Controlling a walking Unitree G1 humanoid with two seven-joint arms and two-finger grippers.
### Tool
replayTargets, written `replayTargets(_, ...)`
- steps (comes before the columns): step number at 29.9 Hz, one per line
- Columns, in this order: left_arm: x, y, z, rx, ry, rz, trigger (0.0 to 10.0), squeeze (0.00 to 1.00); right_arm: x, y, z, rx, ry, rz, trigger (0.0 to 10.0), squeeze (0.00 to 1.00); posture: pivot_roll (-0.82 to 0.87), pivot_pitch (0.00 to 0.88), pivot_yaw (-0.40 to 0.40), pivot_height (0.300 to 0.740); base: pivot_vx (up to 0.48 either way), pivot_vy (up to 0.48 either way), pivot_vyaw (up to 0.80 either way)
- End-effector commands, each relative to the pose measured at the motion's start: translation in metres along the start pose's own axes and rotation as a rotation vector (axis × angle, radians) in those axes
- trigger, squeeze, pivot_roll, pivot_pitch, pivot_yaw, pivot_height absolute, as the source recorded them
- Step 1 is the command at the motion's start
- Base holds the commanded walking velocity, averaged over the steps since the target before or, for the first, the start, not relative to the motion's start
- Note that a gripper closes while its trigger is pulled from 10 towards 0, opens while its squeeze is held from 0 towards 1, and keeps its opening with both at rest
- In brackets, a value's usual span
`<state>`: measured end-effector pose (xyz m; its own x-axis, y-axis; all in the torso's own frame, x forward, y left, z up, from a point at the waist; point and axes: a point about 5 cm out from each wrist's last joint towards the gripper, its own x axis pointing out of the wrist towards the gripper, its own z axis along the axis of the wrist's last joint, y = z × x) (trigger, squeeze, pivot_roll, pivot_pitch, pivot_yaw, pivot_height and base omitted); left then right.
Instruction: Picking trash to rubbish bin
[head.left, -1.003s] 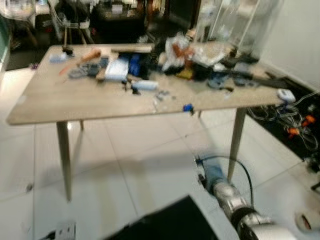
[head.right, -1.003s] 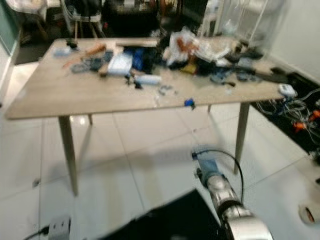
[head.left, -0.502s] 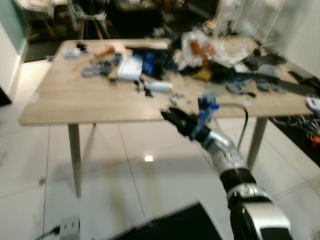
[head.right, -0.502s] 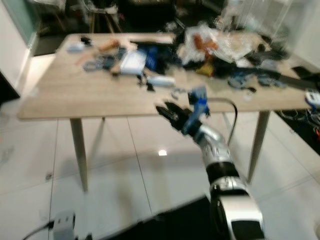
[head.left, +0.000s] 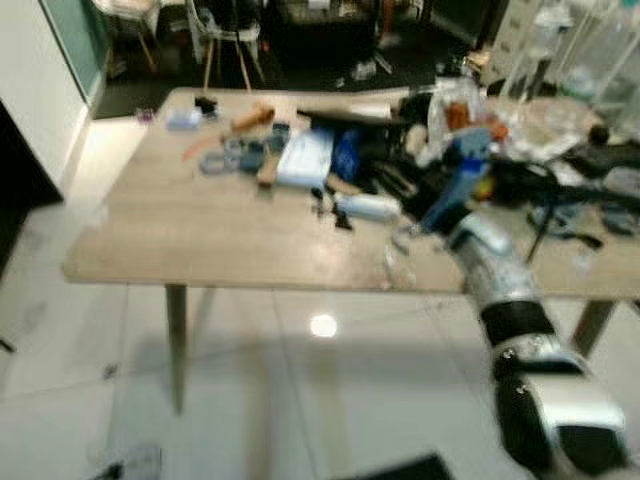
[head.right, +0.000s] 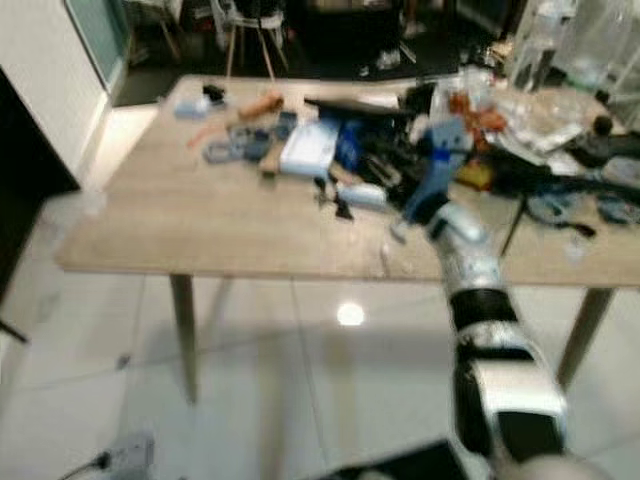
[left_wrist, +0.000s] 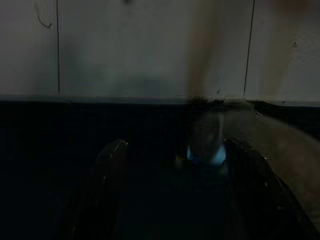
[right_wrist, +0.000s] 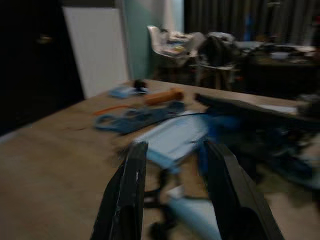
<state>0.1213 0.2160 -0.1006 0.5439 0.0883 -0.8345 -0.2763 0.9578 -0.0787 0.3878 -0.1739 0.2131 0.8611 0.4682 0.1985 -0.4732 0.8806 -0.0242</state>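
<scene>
Everything's a bit blurry here, but the right gripper (right_wrist: 172, 195) is raised over the wooden table (head.left: 180, 240) with its two black fingers (right_wrist: 127, 195) spread apart and nothing between them. Just past the fingertips there's a small pale blue bottle-shaped bit of trash (head.left: 367, 207) lying on its side, and a little further out a light blue flat pack (head.left: 306, 158) next to some dark blue stuff (head.left: 347, 153). Further beyond the gripper sit a few grey-blue bits (head.left: 235, 158) and an orange tool (head.left: 250, 117), and off to its right is a heap of crumpled clear plastic (head.right: 520, 95). The left gripper (left_wrist: 175, 200) hangs low in the dark above pale floor tiles (left_wrist: 150, 45), fingers held wide, nothing in them.
</scene>
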Motion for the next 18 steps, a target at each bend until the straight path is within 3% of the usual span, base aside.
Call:
replayTargets(1,-0.001,0.004,-0.002,0.016,0.016,0.004,10.0,0.00,0.000,0.003,-0.009,0.008,0.051,0.004,10.0,0.57,-0.03,0.043,0.029,0.740,0.371,0.000,0.00)
replayTargets(2,-0.001,0.004,-0.002,0.016,0.016,0.004,10.0,0.00,0.000,0.003,-0.009,0.008,0.051,0.004,10.0,0.57,-0.03,0.043,0.029,0.740,0.371,0.000,0.00)
replayTargets(3,-0.001,0.004,-0.003,0.018,0.016,0.004,10.0,0.00,-0.002,0.002,-0.011,-0.014,0.070,0.022,10.0,1.00,-0.02,0.042,0.030,0.740,0.364,0.000,0.00)
replayTargets(7,-0.001,0.004,-0.003,0.023,0.019,0.006,10.0,0.00,-0.008,-0.012,-0.017,-0.153,0.158,-0.034,10.0,1.00,-0.02,0.038,0.030,0.740,0.352,0.000,0.00)
replayTargets(8,-0.001,0.004,-0.003,0.023,0.019,0.006,10.0,0.00,-0.008,-0.012,-0.017,-0.153,0.158,-0.034,10.0,1.00,-0.02,0.038,0.030,0.740,0.345,0.000,0.00)
replayTargets(9,-0.001,0.004,-0.003,0.024,0.019,0.007,10.0,0.00,-0.013,-0.019,-0.025,-0.189,0.242,-0.052,10.0,0.00,-0.02,0.036,0.031,0.740,0.319,0.000,0.00)
replayTargets(16,-0.001,0.005,-0.003,0.027,0.021,0.008,10.0,0.00,-0.028,-0.025,-0.043,-0.205,0.401,-0.016,10.0,0.00,-0.02,0.036,0.034,0.740,0.301,0.000,0.00)
replayTargets(18,-0.002,0.006,-0.004,0.023,0.028,0.017,10.0,0.00,-0.033,-0.020,-0.052,-0.186,0.451,0.054,10.0,0.00,-0.02,0.039,0.039,0.740,0.000,0.000,0.00)
